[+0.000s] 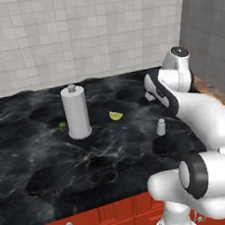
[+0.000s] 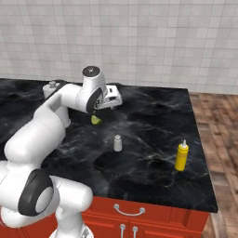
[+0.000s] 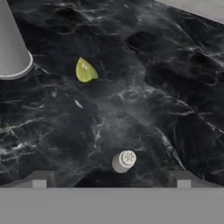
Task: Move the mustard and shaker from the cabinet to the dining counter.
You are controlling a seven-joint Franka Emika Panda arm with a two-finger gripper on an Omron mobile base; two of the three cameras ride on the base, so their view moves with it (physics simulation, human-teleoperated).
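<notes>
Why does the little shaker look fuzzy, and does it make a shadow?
In the hand view the shaker has soft, slightly blurry edges and only a faint dark patch beside it. In the right base view the shaker and mustard look coarse, with weak shadows on the counter.

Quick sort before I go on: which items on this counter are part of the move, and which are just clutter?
Part of the job:
mustard
shaker
dining counter, both standing on it

Just lying about:
paper-towel cylinder
lime wedge
small green fruit beside the cylinder
</notes>
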